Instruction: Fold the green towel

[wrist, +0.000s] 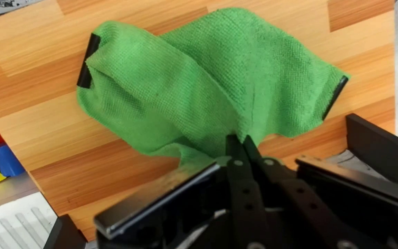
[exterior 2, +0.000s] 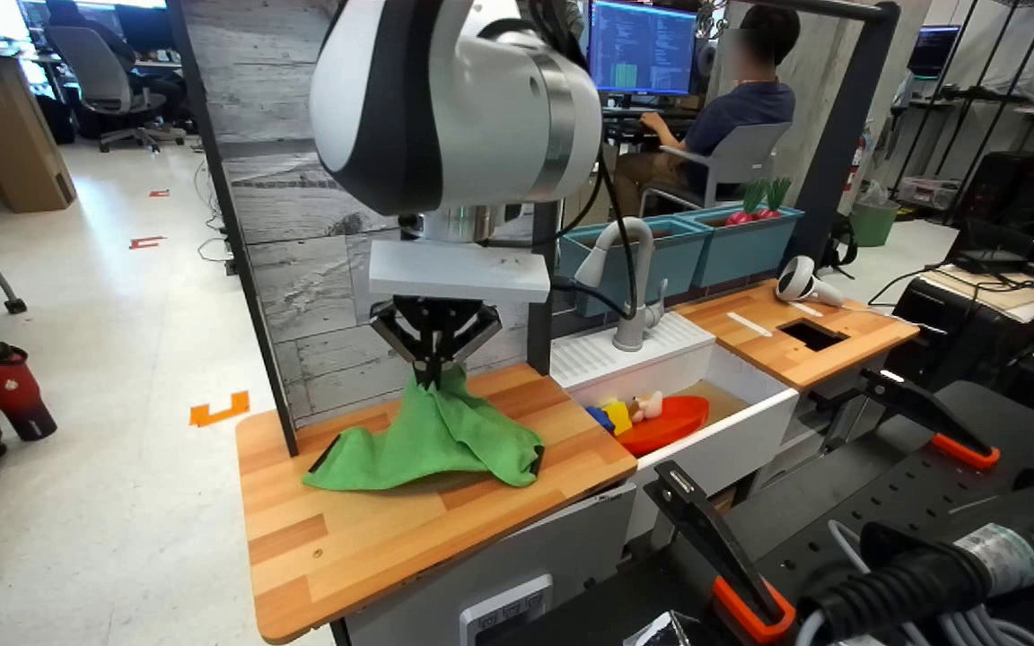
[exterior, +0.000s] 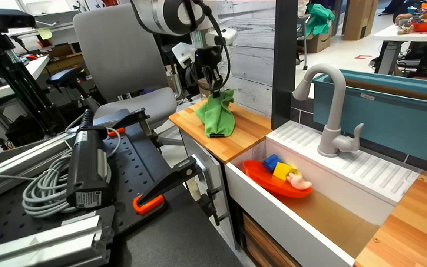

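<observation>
**Green towel (exterior 2: 472, 444) pinched to a peak over a wooden countertop (exterior 2: 328, 529)**

The countertop spreads beneath the fingers (wrist: 234, 155), a butcher-block slab of honey-colored and browner staves with a rounded corner. Behind the fingers, in an exterior view, stands a panel (exterior 2: 284, 224) patterned like weathered gray planks. To their right, in both exterior views, is a white sink basin (exterior: 287, 226) with a ridged drainboard (exterior: 369, 170) and a curved, pale gray faucet (exterior: 336, 100). A glossy red, boat-shaped dish (exterior: 261, 181) sits in the basin, with a yellow block (exterior: 283, 171), a blue block (exterior: 271, 162) and a pinkish toy (exterior: 298, 181) grouped at it. A teal planter box (exterior: 384, 118) is set beyond the faucet.

Left of the fingers, in an exterior view, is a gray office chair (exterior: 117, 52); lower left, a black perforated board (exterior: 135, 167) bears coiled gray cable (exterior: 46, 189). Well behind the fingers and to their right, a person (exterior 2: 750, 112) in a navy shirt sits near a lit monitor (exterior 2: 643, 49).

The gripper (exterior 2: 428, 375) points down, its slim, dark fingers drawn together with a pinch of towel between them. From that peak the cloth falls in loose folds, its lower part lying on the wood below the fingertips. In the wrist view the weave shows as a fine dimpled grid, and black strips (wrist: 89, 60) trim two edges, up and left and up and right of the fingertips.
</observation>
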Tool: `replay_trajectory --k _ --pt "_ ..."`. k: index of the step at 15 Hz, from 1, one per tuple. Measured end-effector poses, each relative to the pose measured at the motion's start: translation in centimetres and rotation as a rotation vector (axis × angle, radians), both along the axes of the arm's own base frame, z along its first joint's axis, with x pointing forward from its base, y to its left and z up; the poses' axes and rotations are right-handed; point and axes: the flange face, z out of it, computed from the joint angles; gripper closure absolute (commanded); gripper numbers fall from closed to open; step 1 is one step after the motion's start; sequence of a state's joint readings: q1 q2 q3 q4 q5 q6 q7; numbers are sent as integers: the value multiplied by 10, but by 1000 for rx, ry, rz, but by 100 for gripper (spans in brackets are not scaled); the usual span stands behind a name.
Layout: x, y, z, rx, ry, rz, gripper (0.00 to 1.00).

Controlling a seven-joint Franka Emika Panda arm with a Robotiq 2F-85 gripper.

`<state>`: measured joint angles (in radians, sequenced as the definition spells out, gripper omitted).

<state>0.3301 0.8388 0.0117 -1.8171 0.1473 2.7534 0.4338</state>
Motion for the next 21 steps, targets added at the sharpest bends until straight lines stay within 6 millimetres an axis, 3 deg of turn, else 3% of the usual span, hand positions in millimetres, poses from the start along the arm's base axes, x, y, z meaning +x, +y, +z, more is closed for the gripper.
replay_trajectory --k 6,11,16,21 --pt "22 -22 44 31 -59 -60 99" --pt "28 -43 51 35 -66 -94 99" --pt "10 -36 45 36 -43 -56 99" --pt "-24 -28 58 43 -58 7 99"
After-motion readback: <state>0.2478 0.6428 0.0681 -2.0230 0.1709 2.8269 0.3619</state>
